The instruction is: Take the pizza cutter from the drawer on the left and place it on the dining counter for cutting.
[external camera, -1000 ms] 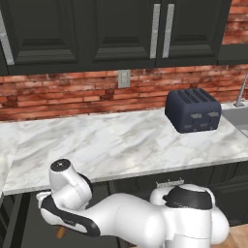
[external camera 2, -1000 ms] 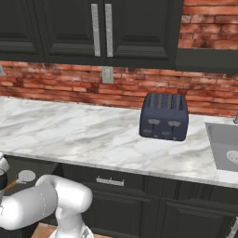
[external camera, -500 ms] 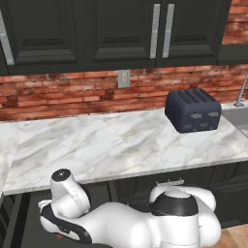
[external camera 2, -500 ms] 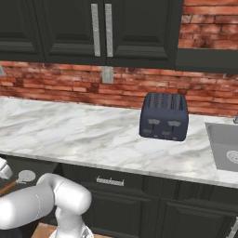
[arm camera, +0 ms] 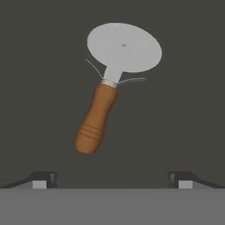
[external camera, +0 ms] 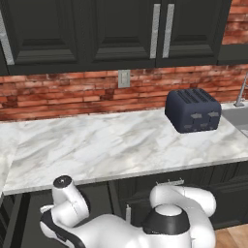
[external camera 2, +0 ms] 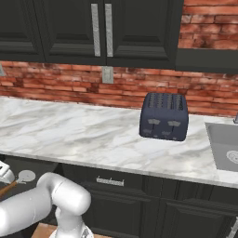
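Note:
The pizza cutter lies flat on the dark floor of the open drawer, with its round silver wheel toward the top of the hand view and its orange-brown handle slanting down-left. My gripper hovers above it, open. Both dark fingertips stand wide apart and below the handle's end, touching nothing. In the right base view the pizza cutter shows at the far left inside the drawer, just under the marble top. The dining counter is out of view.
A marble worktop overhangs the drawer and carries a dark blue toaster, with a sink at its right end. Black cabinets with silver handles run below, and black wall cupboards hang above the brick wall.
My arm has sunk lower beneath the worktop edge, toward the drawer. The pizza cutter has not moved.

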